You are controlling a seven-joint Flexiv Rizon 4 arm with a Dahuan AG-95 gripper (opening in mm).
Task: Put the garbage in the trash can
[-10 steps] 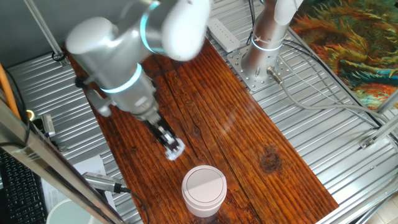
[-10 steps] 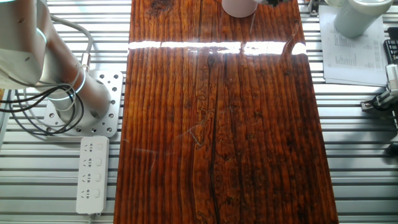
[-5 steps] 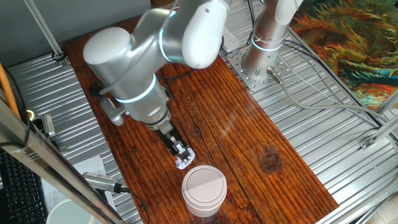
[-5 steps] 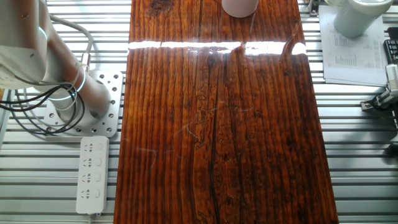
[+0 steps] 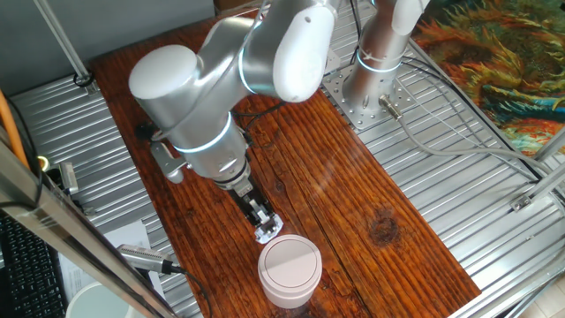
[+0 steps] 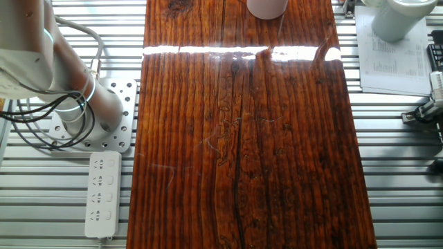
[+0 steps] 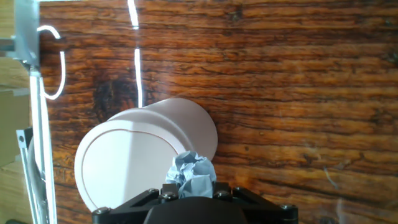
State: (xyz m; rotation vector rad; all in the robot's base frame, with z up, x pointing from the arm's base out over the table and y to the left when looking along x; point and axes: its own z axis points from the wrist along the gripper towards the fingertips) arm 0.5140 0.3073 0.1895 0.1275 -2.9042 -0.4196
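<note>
The garbage (image 7: pixel 191 175), a crumpled grey-white paper wad, sits pinched between my gripper's (image 7: pixel 191 186) jaws at the bottom of the hand view. In one fixed view the gripper (image 5: pixel 263 230) points down with the wad (image 5: pixel 265 234) at its tip, just above and beside the far-left rim of the trash can (image 5: pixel 290 269). The trash can (image 7: pixel 143 158) is a pale pinkish-white round can with a flat white lid. In the hand view the wad overlaps the lid's right edge. Only the can's base (image 6: pixel 266 7) shows at the top edge of the other fixed view; the gripper is out of that view.
The can stands on a dark wooden board (image 5: pixel 353 203) over a ribbed metal table. The arm's base (image 5: pixel 375 62) is bolted at the far side. A power strip (image 6: pixel 101 194) lies left of the board. A white bucket rim (image 5: pixel 97 302) and papers sit near the front left.
The arm has carried the wad a short way level across the board, from close by the trash can to right beside its rim. The gripper stayed shut on the wad.
</note>
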